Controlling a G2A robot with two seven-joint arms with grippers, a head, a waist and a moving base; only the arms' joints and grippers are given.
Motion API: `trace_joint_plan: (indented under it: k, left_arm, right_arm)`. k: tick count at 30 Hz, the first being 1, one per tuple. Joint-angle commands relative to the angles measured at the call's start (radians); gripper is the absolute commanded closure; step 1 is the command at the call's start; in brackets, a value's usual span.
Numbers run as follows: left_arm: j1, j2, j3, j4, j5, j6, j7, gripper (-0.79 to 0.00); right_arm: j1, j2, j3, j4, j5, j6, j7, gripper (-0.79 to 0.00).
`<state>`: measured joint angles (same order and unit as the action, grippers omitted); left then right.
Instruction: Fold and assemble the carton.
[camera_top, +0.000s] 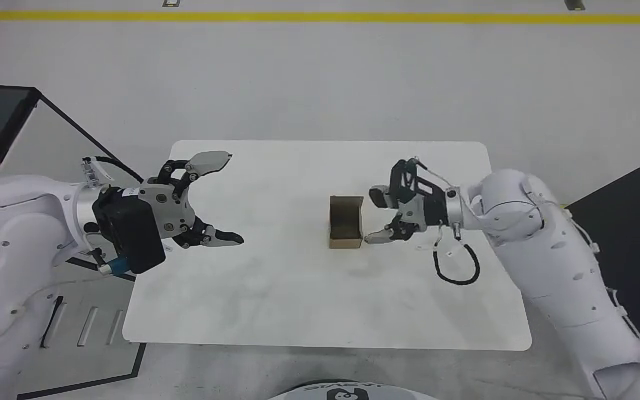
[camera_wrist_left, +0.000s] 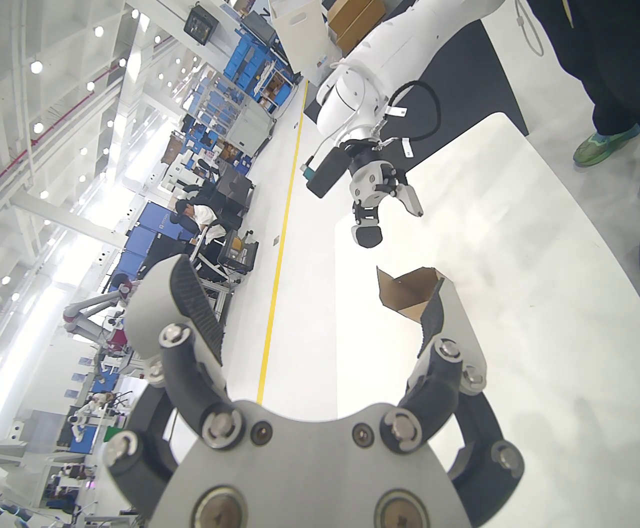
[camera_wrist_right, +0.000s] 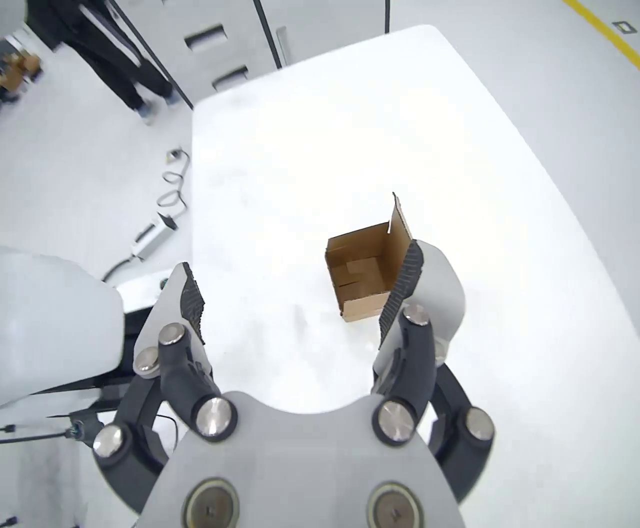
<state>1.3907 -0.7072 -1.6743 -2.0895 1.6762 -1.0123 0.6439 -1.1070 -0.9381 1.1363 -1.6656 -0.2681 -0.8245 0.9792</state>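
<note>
Found the small brown open-topped cardboard carton (camera_top: 346, 221) standing on the rounded white table (camera_top: 300, 300), a little right of centre as reckoned from the robot. Noted the right gripper (camera_top: 374, 215) just beside it on its right-hand side, apart from the card, jaws spread wide and aimed at the nearest wall, the gap between them about as wide as that wall. Noted the left gripper (camera_top: 228, 198) well apart over the table's left part, jaws likewise spread wide, gripping nothing, also facing the carton. Judged the right arm clearly the nearer, so expected first contact to fall to it. Read the carton's long axis as running away from the robot, across the line joining the two grippers. Saw the box squared up: walls upright, bottom flaps folded in and overlapping inside, top open. Saw one tall flap (camera_wrist_right: 400, 220) standing up from the rim, not yet folded over. Judged the body formed and the closing of the top left to do. Reckoned the thin card likely to slide or buckle under a push from one side only.
</note>
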Motion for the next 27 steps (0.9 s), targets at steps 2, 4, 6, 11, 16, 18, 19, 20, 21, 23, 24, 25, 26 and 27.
trace_joint_plan:
  k: [2,4,6,11,16,18,19,20,21,23,24,25,26,27]
  left_arm:
    - [0.000,0.000,0.000,0.000,0.000,0.000,0.000,-0.785]
    - [0.000,0.000,0.000,0.000,0.000,0.000,0.000,-0.785]
    - [0.000,0.000,0.000,0.000,0.000,0.000,0.000,-0.785]
    - [0.000,0.000,0.000,0.000,0.000,0.000,0.000,-0.785]
    - [0.000,0.000,0.000,0.000,0.000,0.000,0.000,-0.785]
    - [0.000,0.000,0.000,0.000,0.000,0.000,0.000,-0.785]
    - [0.000,0.000,0.000,0.000,0.000,0.000,0.000,-0.785]
    - [0.000,0.000,0.000,0.000,0.000,0.000,0.000,-0.785]
    - [0.000,0.000,0.000,0.000,0.000,0.000,0.000,-0.785]
    - [0.000,0.000,0.000,0.000,0.000,0.000,0.000,-0.785]
    - [0.000,0.000,0.000,0.000,0.000,0.000,0.000,-0.785]
    - [0.000,0.000,0.000,0.000,0.000,0.000,0.000,-0.785]
    - [0.000,0.000,0.000,0.000,0.000,0.000,0.000,-0.785]
    - [0.000,0.000,0.000,0.000,0.000,0.000,0.000,-0.785]
  right_arm:
    - [0.001,0.000,-0.001,0.000,-0.010,0.003,0.001,-0.785]
    - [0.001,0.000,-0.001,0.000,-0.010,0.003,0.001,-0.785]
    - [0.001,0.000,-0.001,0.000,-0.010,0.003,0.001,-0.785]
    - [0.001,0.000,-0.001,0.000,-0.010,0.003,0.001,-0.785]
    - [-0.021,0.002,0.027,0.052,0.189,0.047,-0.068,-0.785]
    - [-0.034,0.007,0.043,0.090,0.356,0.110,-0.052,-0.785]
    - [-0.037,0.010,0.048,0.110,0.445,0.163,-0.018,-0.785]
    - [-0.033,0.013,0.057,0.129,0.526,0.219,0.023,-0.785]
    - [-0.032,0.015,0.068,0.147,0.616,0.264,0.048,-0.785]
    - [-0.026,0.020,0.087,0.188,0.725,0.359,0.117,-0.785]
    - [-0.020,0.024,0.105,0.219,0.739,0.408,0.138,-0.785]
    - [-0.018,0.027,0.108,0.224,0.729,0.432,0.157,-0.785]
    - [-0.018,0.029,0.109,0.232,0.740,0.473,0.187,-0.785]
    - [-0.017,0.029,0.117,0.242,0.773,0.501,0.196,-0.785]
